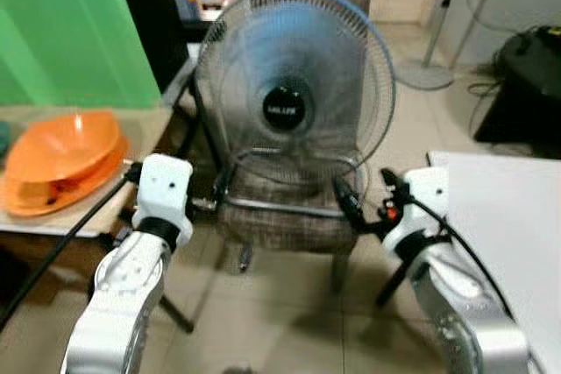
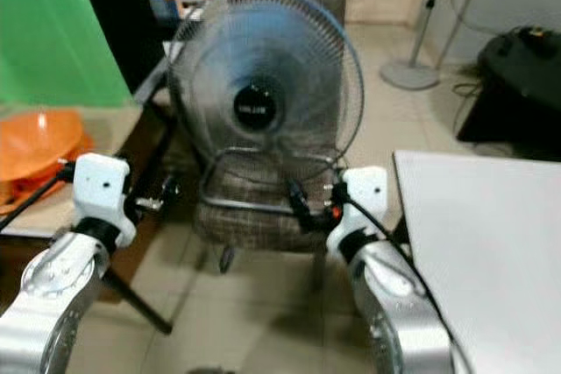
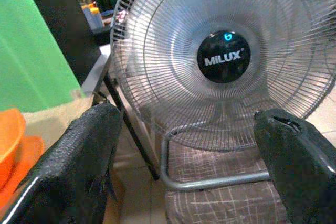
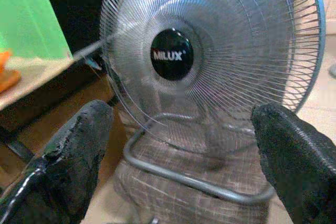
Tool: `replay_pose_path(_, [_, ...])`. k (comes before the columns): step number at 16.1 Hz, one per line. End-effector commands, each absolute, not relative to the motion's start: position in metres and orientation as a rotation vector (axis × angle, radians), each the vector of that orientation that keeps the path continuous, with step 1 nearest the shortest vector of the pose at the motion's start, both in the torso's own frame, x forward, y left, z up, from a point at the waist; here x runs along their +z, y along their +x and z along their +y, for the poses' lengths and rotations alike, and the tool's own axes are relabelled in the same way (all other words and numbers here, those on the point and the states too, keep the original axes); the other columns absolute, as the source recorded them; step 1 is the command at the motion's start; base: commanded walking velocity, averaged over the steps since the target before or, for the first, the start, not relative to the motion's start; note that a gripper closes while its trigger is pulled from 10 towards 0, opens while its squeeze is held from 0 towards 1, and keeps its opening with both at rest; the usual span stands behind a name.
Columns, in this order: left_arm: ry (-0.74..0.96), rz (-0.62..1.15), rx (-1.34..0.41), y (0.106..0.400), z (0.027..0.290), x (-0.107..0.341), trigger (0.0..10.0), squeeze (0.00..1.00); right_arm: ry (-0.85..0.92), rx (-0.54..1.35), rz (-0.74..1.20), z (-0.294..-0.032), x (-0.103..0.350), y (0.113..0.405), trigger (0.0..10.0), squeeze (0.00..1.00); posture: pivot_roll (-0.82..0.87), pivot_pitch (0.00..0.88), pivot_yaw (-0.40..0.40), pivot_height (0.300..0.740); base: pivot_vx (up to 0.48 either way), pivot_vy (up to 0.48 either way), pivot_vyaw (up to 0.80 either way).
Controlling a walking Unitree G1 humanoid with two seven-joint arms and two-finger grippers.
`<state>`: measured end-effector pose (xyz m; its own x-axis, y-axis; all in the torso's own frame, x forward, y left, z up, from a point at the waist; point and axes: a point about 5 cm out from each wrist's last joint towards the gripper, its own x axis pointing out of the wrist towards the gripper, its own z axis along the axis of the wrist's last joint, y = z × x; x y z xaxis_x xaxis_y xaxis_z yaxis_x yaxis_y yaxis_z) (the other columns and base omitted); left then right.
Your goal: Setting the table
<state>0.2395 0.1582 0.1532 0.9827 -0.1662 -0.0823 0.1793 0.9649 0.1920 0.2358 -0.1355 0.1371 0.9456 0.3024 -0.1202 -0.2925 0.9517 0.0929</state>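
Note:
An orange bowl (image 1: 66, 151) sits stacked on an orange plate (image 1: 48, 197) on the wooden table (image 1: 145, 129) at my left. A white table (image 1: 513, 225) stands at my right, its top bare. Both arms are raised in front of me, between the two tables. My left gripper (image 3: 189, 145) is open and holds nothing, and its fingers (image 3: 79, 166) frame the fan ahead. My right gripper (image 4: 178, 145) is also open and empty, pointing at the same fan. Neither gripper touches the orange dishes.
A grey Milux fan (image 1: 289, 107) stands on a checked chair (image 1: 280, 212) straight ahead, close to both grippers. A green screen (image 1: 70, 32) rises behind the left table. A pedestal fan base (image 1: 421, 72) and a black bag (image 1: 526, 85) sit on the tiled floor at the back right.

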Motion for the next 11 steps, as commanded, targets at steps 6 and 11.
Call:
replay_pose_path(6, [0.22, 0.056, -0.164, 0.242, 0.162, 0.157, 10.0, 0.0, 0.101, 0.28, 0.131, -0.137, 0.135, 0.243, 10.0, 1.0, 0.1, 0.0, 0.081, 0.74, 0.0, 0.322, 0.0])
replay_pose_path(11, [0.223, 0.037, -0.147, 0.247, 0.166, 0.163, 10.0, 0.0, 0.134, 0.305, 0.106, -0.132, 0.138, 0.25, 10.0, 1.0, 0.12, 0.0, 0.068, 0.74, 0.0, 0.321, 0.0])
